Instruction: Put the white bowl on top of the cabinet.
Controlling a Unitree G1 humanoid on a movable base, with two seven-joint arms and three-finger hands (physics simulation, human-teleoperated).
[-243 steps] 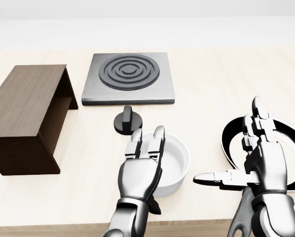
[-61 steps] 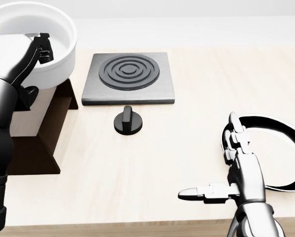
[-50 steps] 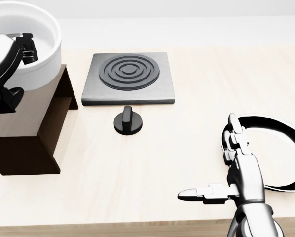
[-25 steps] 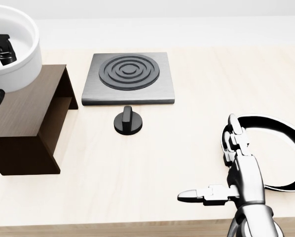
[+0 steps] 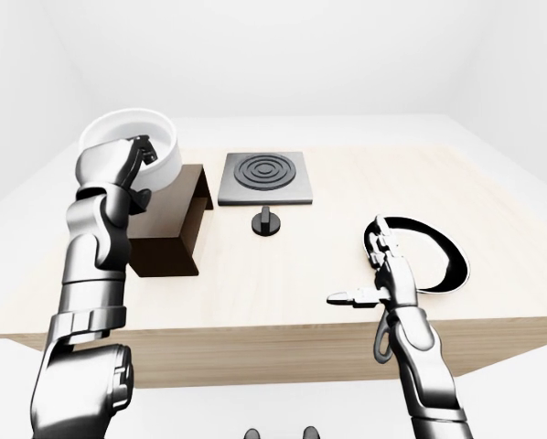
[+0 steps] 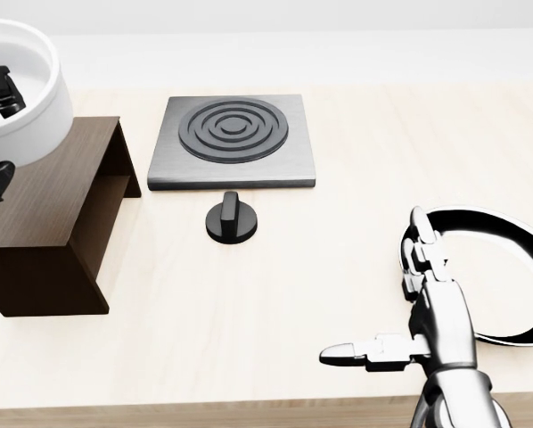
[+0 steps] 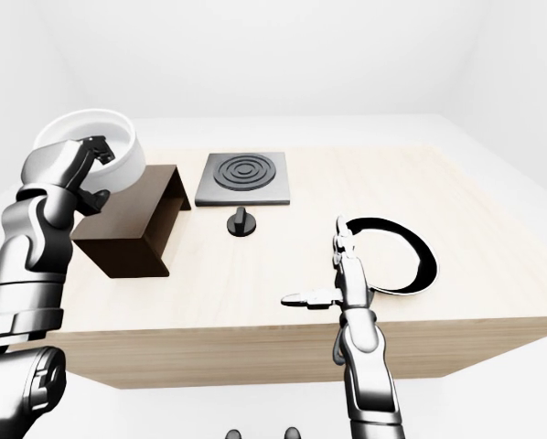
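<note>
The white bowl is up in the air at the left, over the top-left end of the dark brown cabinet. My left hand is shut on the bowl's rim, with fingers inside the bowl and the thumb under its wall. Whether the bowl touches the cabinet top I cannot tell. In the head view only the bowl's right part shows, at the left edge. My right hand hangs open low on the right, thumb pointing left and nothing in it.
A grey burner plate with dark rings lies right of the cabinet, and a black knob lies below it. A black-rimmed pan sits beside my right hand. The table's near edge runs along the bottom.
The bowl, earlier on the table by my left hand, was lifted and carried left over the cabinet. In the last half second it has barely moved. The right hand dropped slightly.
</note>
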